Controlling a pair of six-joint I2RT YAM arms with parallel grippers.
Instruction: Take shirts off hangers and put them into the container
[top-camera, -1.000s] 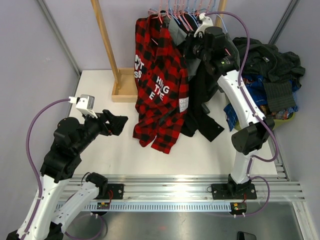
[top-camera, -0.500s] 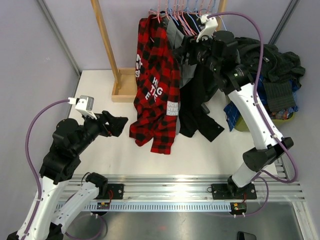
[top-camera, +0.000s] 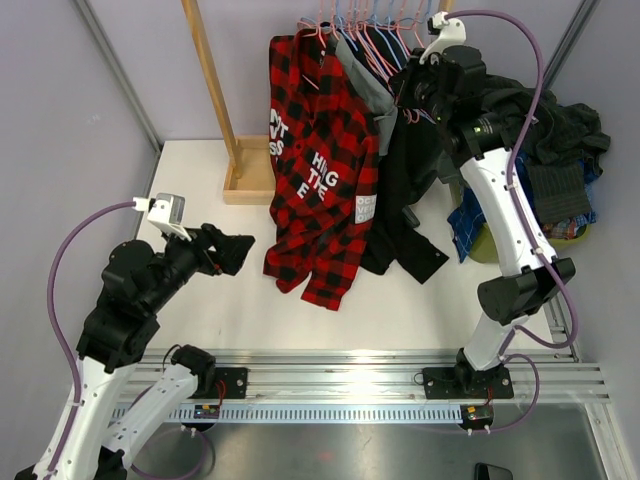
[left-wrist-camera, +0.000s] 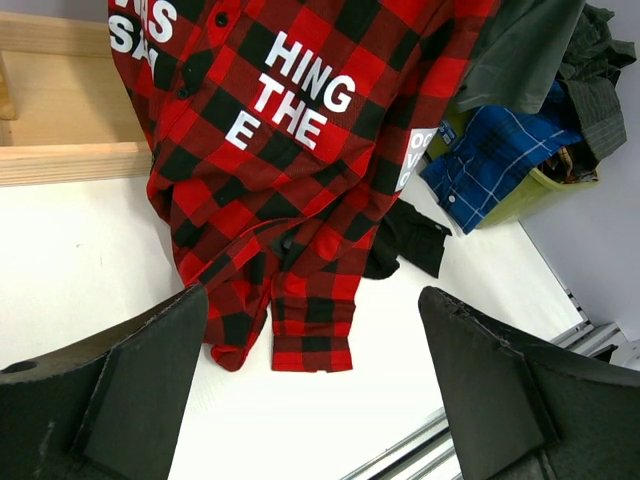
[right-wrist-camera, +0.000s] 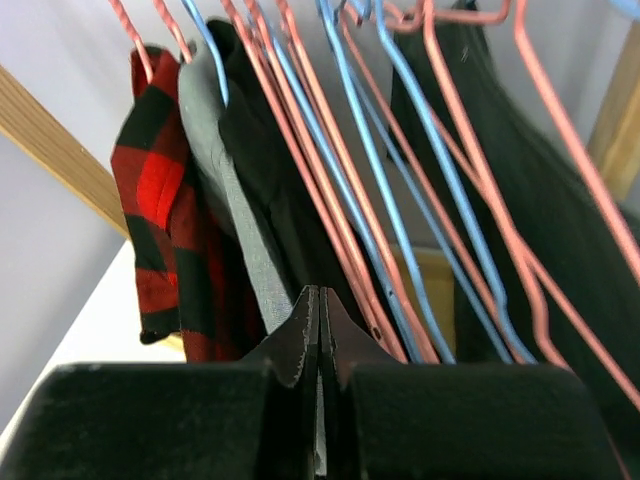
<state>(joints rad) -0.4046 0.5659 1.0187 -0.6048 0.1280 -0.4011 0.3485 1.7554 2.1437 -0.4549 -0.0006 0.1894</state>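
- Since the earlier view, the right arm has lifted its wrist higher and more toward the rail, and the plaid shirt (top-camera: 320, 180) has swung out and settled again. The left arm has not changed place.
- The right tool (right-wrist-camera: 318, 305) has its two fingers pressed together. No cloth or wire shows between them, so I judge it holds nothing.
- It stands high among the hangers (right-wrist-camera: 390, 170), its tips pointing into the shoulder of the black shirt (right-wrist-camera: 265, 170). The grey shirt (right-wrist-camera: 215, 190) is just to the left and the pink and blue wires rise just to the right.
- All three shirts are on their hangers on the wooden rack (top-camera: 215, 90). They hang with the long axis straight down, and the lower ends of the plaid and black ones lie on the tabletop (top-camera: 200, 190).
- The left tool (left-wrist-camera: 310, 300) is wide apart and empty. It is well above the tabletop, facing the lower half of the plaid shirt, and is not touching it.
- The container (top-camera: 483, 245) sits at the far right of the tabletop, right of the rack and close beside the right arm. A heap of clothes (top-camera: 540, 140) is already in it.
- The right arm is nearer both to the hangers and to the container. In my judgement the coming move depends on this: the shoulder must be pulled down and sideways off the wire, then carried to the right.
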